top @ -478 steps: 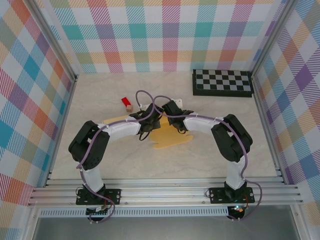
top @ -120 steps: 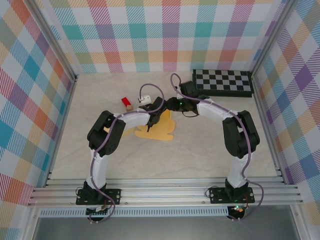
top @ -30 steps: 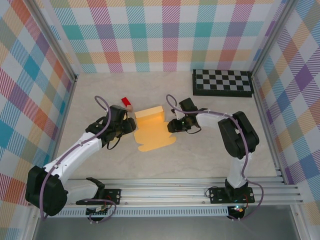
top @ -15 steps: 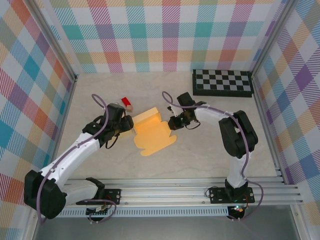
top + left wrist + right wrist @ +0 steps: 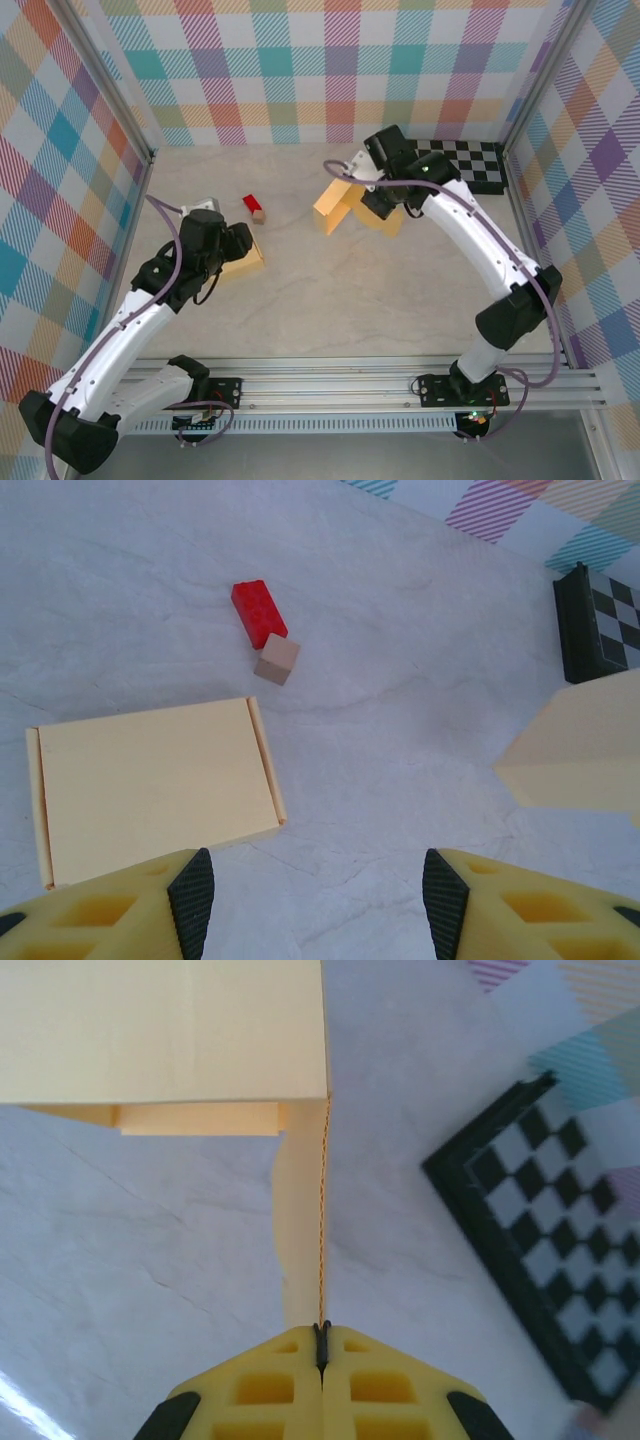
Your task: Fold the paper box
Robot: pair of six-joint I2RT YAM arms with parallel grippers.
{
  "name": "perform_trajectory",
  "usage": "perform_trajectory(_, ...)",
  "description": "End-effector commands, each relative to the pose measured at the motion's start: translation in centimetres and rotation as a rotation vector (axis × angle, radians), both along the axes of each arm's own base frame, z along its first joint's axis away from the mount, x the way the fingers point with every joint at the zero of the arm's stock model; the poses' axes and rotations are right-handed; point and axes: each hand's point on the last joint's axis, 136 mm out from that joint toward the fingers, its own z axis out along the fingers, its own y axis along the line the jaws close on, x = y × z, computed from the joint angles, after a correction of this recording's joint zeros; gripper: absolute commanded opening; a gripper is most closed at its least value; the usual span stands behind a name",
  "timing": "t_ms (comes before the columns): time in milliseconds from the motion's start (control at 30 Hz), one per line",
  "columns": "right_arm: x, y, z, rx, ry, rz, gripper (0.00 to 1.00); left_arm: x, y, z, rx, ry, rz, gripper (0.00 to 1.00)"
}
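Paper box [image 5: 338,205] aloft in right claw [image 5: 372,208], beside checkerboard [image 5: 470,158]; red brick [image 5: 250,205] to its left

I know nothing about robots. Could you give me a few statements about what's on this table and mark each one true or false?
1. The right fingers are pinched shut on an edge of the raised paper box. True.
2. The left fingers grip the red brick. False: they stand open above the table, holding nothing.
3. The wooden cube sits at one end of the red brick. True.
4. The checkerboard lies by the left wall. False: it lies in the far right corner.
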Motion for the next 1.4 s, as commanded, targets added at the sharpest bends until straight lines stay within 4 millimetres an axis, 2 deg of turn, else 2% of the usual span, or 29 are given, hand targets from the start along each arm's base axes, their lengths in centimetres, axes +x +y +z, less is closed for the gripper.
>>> perform_trajectory(0, 0.0, -2.5, 1.3, -0.394, -0.140, 0.101, 0.00, -1.0, 0.8, -0.3, 0.011, 0.004, -0.006, 0.60)
perform_trajectory(67, 0.3, -2.4, 1.2, -0.534, -0.184, 0.148, 0.00, -1.3, 0.8, -0.5, 0.003, 0.004, -0.007, 0.60)
perform_trajectory(133, 0.8, -2.3, 0.1, -0.683, -0.210, 0.180, 0.00, -1.6, 0.7, -0.8, -0.005, 0.013, -0.014, 0.60)
perform_trajectory(200, 0.7, -1.2, -1.2, -0.747, -0.225, 0.220, 0.00, -1.8, 0.8, -1.4, -0.006, 0.024, -0.010, 0.60)
perform_trajectory(433, -1.5, 3.2, -6.9, -0.881, -0.191, 0.379, 0.00, -2.7, 1.7, -2.8, 0.004, 0.035, 0.018, 0.60)
perform_trajectory(600, -1.7, 6.1, -8.8, -0.856, -0.158, 0.392, 0.03, -3.0, 1.6, -4.3, 0.006, 0.064, 0.016, 0.60)
perform_trajectory(633, -1.7, 6.7, -9.0, -0.833, -0.154, 0.390, 0.07, -3.0, 1.7, -4.7, 0.006, 0.072, 0.018, 0.60)
perform_trajectory(667, -1.7, 7.1, -9.0, -0.807, -0.146, 0.383, 0.14, -3.1, 1.6, -5.0, 0.005, 0.079, 0.014, 0.60)
perform_trajectory(700, -1.8, 7.6, -9.1, -0.776, -0.130, 0.376, 0.29, -3.1, 1.5, -5.2, 0.003, 0.082, 0.011, 0.60)
perform_trajectory(733, -1.9, 7.8, -9.0, -0.753, -0.119, 0.366, 0.35, -3.1, 1.5, -5.4, 0.005, 0.086, 0.007, 0.60)
perform_trajectory(833, -2.7, 8.7, -8.3, -0.650, -0.093, 0.348, 0.44, -3.1, 1.2, -5.7, 0.009, 0.085, -0.017, 0.61)
perform_trajectory(933, -3.7, 9.1, -6.7, -0.524, -0.088, 0.340, 0.47, -3.0, 0.6, -6.0, 0.007, 0.079, -0.053, 0.61)
perform_trajectory(1000, -4.1, 8.6, -5.3, -0.444, -0.116, 0.315, 0.53, -2.7, -0.8, -5.8, -0.024, 0.057, -0.126, 0.61)
perform_trajectory(1100, -3.3, 6.6, -3.6, -0.257, -0.128, 0.214, 0.60, -2.1, -3.3, -5.3, -0.082, 0.020, -0.238, 0.61)
perform_trajectory(1233, -1.3, 1.4, -2.5, 0.030, -0.101, -0.051, 0.63, -0.6, -6.2, -4.5, -0.139, -0.011, -0.327, 0.65)
perform_trajectory(1367, -0.3, -3.8, -2.8, 0.297, -0.094, -0.335, 0.68, 0.5, -11.3, -2.9, -0.109, -0.059, -0.464, 0.66)
